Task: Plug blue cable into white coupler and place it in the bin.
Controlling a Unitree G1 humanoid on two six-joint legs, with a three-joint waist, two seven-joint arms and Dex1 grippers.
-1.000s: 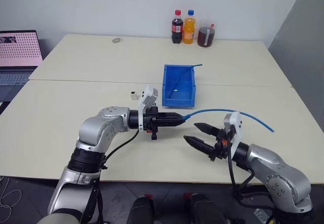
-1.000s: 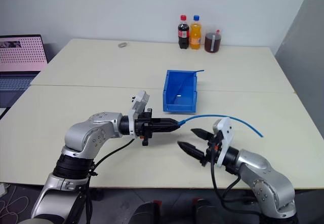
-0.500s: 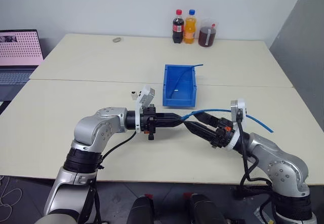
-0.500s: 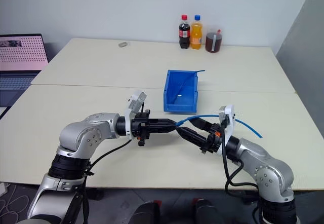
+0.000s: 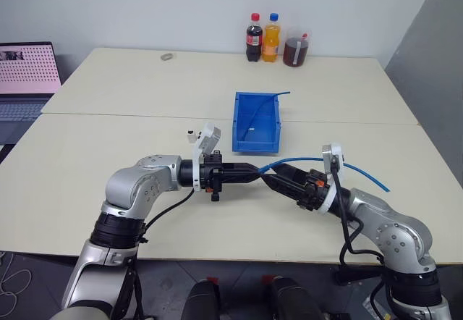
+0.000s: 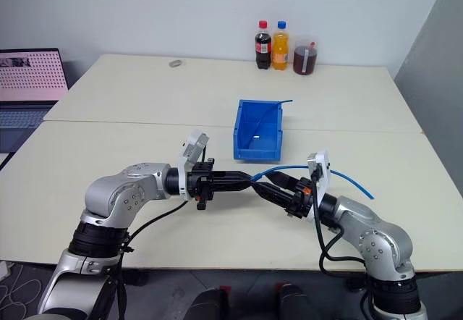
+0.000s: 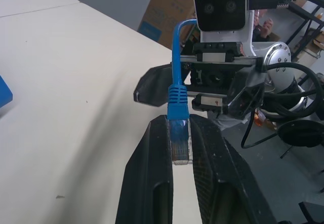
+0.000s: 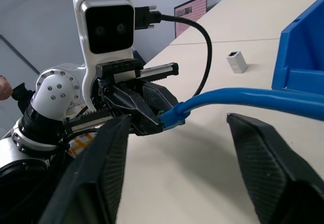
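Note:
My left gripper (image 5: pixel 253 169) points level to the right and is shut on the clear plug (image 7: pixel 179 140) of the blue cable (image 5: pixel 312 160). The cable arcs right and its free end hangs above the table. My right gripper (image 5: pixel 272 175) faces the left one tip to tip, open, with one finger on each side of the cable (image 8: pixel 238 98) just behind the plug; neither finger presses on it. The white coupler (image 5: pixel 191 133) lies on the table behind my left wrist, apart from both grippers. The blue bin (image 5: pixel 236 123) stands beyond the grippers at mid-table.
A darker blue cable (image 5: pixel 283 93) sticks out of the bin's far right corner. Two bottles (image 5: pixel 262 38) and a jar of dark liquid (image 5: pixel 294 51) stand at the table's far edge, with a small grey object (image 5: pixel 167 57) to their left. A laptop (image 5: pixel 27 70) sits far left.
My right gripper rose from below the cable and moved left toward the left gripper's tips; its fingers now straddle the cable and stand closer together. The left gripper kept still.

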